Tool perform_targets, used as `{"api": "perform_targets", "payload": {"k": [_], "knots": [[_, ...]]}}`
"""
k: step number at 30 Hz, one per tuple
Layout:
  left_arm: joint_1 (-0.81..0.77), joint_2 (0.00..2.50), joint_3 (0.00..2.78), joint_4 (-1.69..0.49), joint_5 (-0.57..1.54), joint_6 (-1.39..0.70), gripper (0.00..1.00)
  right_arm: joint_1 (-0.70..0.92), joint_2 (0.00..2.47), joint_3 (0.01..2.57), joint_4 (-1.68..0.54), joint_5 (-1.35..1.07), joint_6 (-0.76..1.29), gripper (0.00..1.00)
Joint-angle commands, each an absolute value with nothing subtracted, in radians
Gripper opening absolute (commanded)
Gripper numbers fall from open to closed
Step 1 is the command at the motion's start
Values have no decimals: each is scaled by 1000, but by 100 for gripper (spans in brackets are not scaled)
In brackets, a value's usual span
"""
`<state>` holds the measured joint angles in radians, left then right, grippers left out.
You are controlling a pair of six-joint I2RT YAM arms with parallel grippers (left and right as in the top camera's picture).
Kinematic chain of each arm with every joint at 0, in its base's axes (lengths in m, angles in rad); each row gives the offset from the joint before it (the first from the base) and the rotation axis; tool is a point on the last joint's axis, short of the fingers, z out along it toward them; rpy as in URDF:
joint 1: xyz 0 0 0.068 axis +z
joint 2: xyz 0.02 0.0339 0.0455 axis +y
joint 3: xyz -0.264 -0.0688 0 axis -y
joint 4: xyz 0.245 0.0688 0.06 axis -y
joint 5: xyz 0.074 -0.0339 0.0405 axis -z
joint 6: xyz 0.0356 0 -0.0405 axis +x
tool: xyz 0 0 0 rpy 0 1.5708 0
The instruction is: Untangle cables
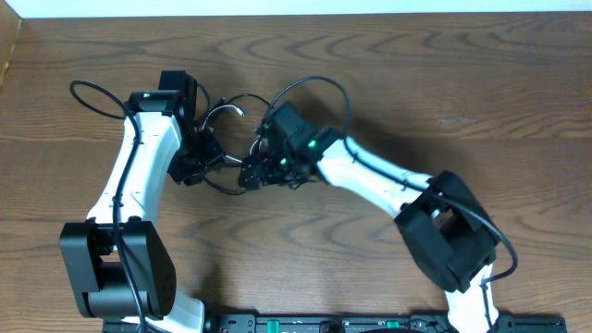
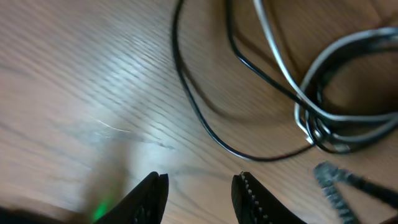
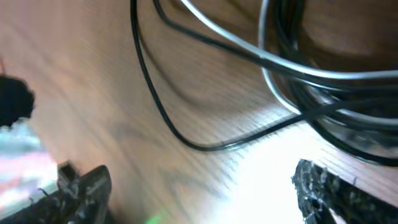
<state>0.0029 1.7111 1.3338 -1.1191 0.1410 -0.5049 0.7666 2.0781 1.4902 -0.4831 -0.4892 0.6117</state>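
Both arms are crowding the middle of the wooden desk (image 1: pixel 435 83), their heads nearly meeting over the tangle. The left pincer (image 2: pixel 199 196) is hovering partly open, gripping nothing. The right pincer (image 3: pixel 208 199) is gaping wide, also empty. The black cable (image 2: pixel 199 112) is looping across bare wood just ahead of both, joining the white cable (image 2: pixel 280 56) in a coiled bundle (image 2: pixel 339 118) alongside. The arms' thicker black wires (image 1: pixel 319 80) are arching close around the tangle.
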Motion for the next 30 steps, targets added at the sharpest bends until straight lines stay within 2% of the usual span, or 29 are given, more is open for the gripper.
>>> {"api": "perform_targets", "payload": {"k": [1, 4, 8, 14, 17, 20, 23, 25, 30], "knots": [[1, 1679, 1330, -1144, 203, -464, 39, 690, 2030, 1525, -523, -579, 491, 91], [-3, 1677, 1330, -1186, 203, -538, 39, 633, 2024, 1525, -558, -575, 475, 85], [-20, 1678, 1328, -1245, 202, -687, 40, 566, 2034, 1525, -596, -455, 493, 70], [-78, 1678, 1325, -1237, 198, -832, 41, 566, 2082, 1523, -523, -320, 530, 67], [-105, 1678, 1325, -1209, 198, -846, 42, 577, 2099, 1523, -444, -319, 529, 47], [-127, 1679, 1325, -1190, 198, -852, 41, 586, 2112, 1523, -369, -318, 525, 21], [-149, 1679, 1325, -1176, 197, -852, 41, 598, 2125, 1523, -316, -298, 526, 5], [-162, 1679, 1324, -1166, 191, -853, 41, 609, 2138, 1523, -302, -273, 526, 1], [-194, 1679, 1300, -1128, 190, -875, 41, 632, 2182, 1523, -303, -206, 526, 1]]}}
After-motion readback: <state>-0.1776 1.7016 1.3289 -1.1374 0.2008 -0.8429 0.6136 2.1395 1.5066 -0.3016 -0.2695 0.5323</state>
